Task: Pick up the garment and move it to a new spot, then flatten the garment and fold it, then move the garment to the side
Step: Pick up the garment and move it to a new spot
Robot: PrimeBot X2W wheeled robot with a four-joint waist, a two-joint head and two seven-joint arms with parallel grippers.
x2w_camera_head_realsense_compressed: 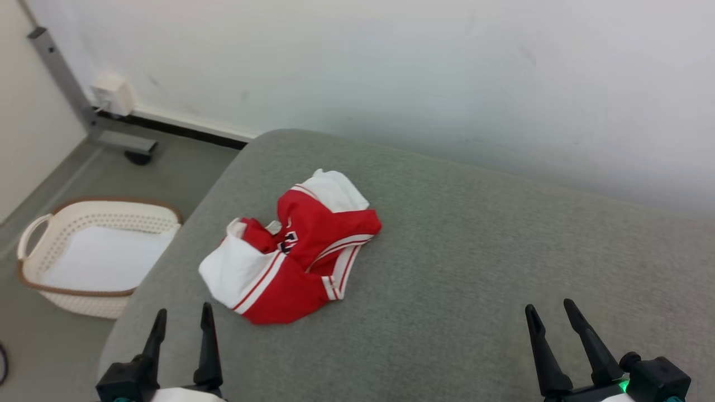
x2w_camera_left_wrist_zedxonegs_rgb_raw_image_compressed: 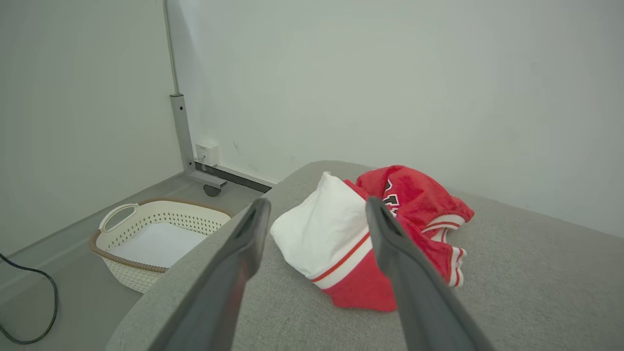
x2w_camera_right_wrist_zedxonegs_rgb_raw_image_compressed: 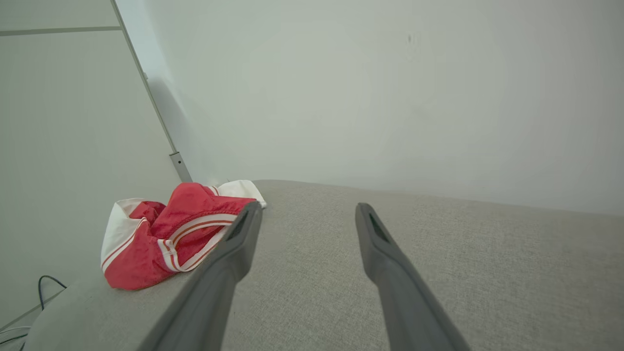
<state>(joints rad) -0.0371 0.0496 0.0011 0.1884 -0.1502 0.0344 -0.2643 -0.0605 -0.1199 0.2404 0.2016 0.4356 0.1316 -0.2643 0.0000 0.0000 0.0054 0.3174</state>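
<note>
– Red-and-white crumpled jersey-cloth garment: where does it lie?
– On the grey fabric-covered bench, in its left part, close to the left edge. It sits in a loose heap, not flat at all.

– Which way from the fingers?
– Ahead of the left gripper and a little to its right, near but not touching. In the left wrist view the white panel of the garment shows between the two fingers of the left gripper. The right gripper is well apart from it. From that wrist the garment lies off to the left of the right gripper.

– Long axis?
– Roughly from the near hem, red with a white band, back and rightward to the white fold at the far end. It is a slant, so my guess is the left arm takes the near end.

– Finger state?
– Both pairs are spread wide and hold nothing. They hover above the cloth surface.

– Surface and room?
– The bench top is woven, soft-looking and bare to the right, so there is plenty of space for a new spot. A pale plain wall stands behind. On the grey floor to the left sits a cream perforated plastic basket with a brown rim. A grey metal post and a small white wall box stand further back. A dark cable trails on the floor.
</note>
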